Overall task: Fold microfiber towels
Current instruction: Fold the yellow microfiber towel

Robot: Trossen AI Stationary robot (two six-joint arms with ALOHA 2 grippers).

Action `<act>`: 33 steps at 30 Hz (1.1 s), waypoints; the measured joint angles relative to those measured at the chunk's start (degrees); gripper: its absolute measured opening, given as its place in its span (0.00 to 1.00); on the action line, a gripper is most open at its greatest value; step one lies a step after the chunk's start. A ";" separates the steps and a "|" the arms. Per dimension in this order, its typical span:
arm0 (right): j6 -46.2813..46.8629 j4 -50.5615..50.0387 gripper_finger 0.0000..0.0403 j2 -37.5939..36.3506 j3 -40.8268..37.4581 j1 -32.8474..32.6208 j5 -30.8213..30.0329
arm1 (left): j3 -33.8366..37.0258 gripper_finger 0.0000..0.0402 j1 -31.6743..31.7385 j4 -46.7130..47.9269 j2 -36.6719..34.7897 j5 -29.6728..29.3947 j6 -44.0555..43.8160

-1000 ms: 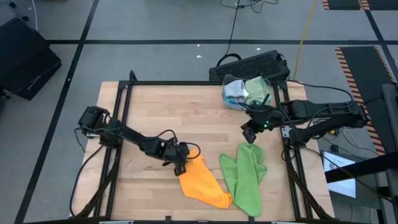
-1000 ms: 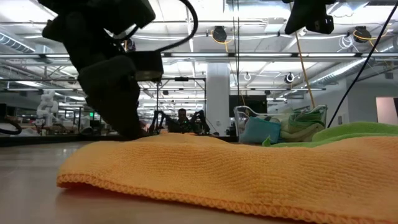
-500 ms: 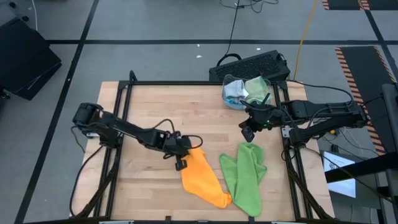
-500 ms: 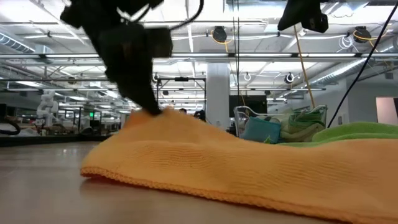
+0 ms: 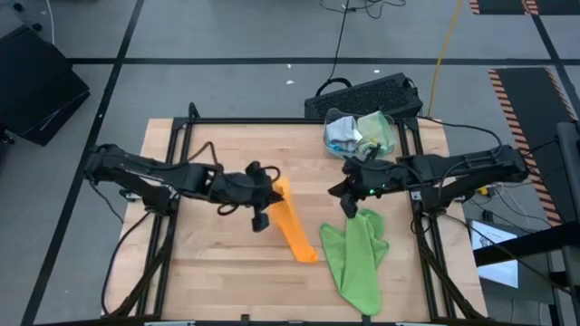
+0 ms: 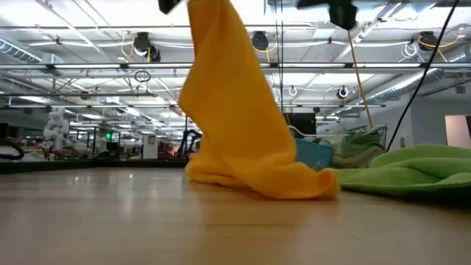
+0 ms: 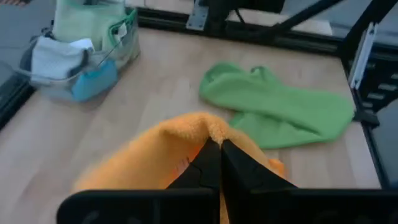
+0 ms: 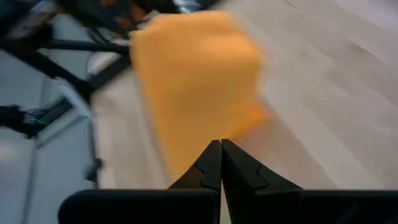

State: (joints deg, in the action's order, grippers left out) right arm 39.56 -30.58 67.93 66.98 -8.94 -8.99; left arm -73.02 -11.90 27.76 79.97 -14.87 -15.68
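Note:
An orange microfiber towel (image 5: 294, 226) hangs from my left gripper (image 5: 274, 190) over the middle of the table, with the gripper shut on its top. In the low view the orange towel (image 6: 235, 103) drapes down from the picture's top. A green microfiber towel (image 5: 358, 258) lies crumpled flat on the table to the right. My right gripper (image 5: 348, 196) hovers shut above the table between the two towels, touching nothing; the orange towel (image 8: 196, 74) fills its wrist view ahead. My left gripper pinches a bunched-up part of the orange towel's top (image 7: 208, 127) between its two shut fingers; whether it holds one layer or several I cannot tell. The towel hangs slack below the fingers, and its lower end (image 6: 294, 184) lies on the table.
A clear bin (image 5: 360, 134) holding more towels, pale blue and green among them, stands at the table's far right. A black case (image 5: 367, 93) lies behind it. Dark metal rails (image 5: 181, 163) frame the table's edges. Bare wood (image 5: 227, 263) shows at the near left.
My left gripper has shut on the orange towel and risen, moving toward the far edge. The towel, lying flat before, now hangs from the gripper with only its lower end on the table. My right gripper has moved toward the table's left, toward the orange towel.

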 joint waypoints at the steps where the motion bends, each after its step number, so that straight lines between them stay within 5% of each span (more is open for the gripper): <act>1: -0.56 2.88 0.01 0.66 0.08 -0.31 0.07 | -1.19 0.01 0.00 1.09 -0.22 -0.02 0.43; 12: -1.26 7.97 0.28 9.53 0.00 -3.78 0.08 | -11.72 0.01 -0.55 -4.94 -0.40 1.23 4.84; 21: -5.76 19.62 0.51 6.22 0.11 -3.96 -4.58 | -11.70 0.01 -1.50 -8.21 -0.72 5.91 6.45; 33: -9.33 25.86 0.58 2.59 0.09 -3.02 -6.04 | -11.68 0.02 -1.57 -9.57 -0.42 2.95 5.94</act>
State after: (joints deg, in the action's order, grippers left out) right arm 30.23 -4.72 70.52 67.07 -11.97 -15.03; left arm -84.71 -13.47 18.19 79.55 -11.92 -9.74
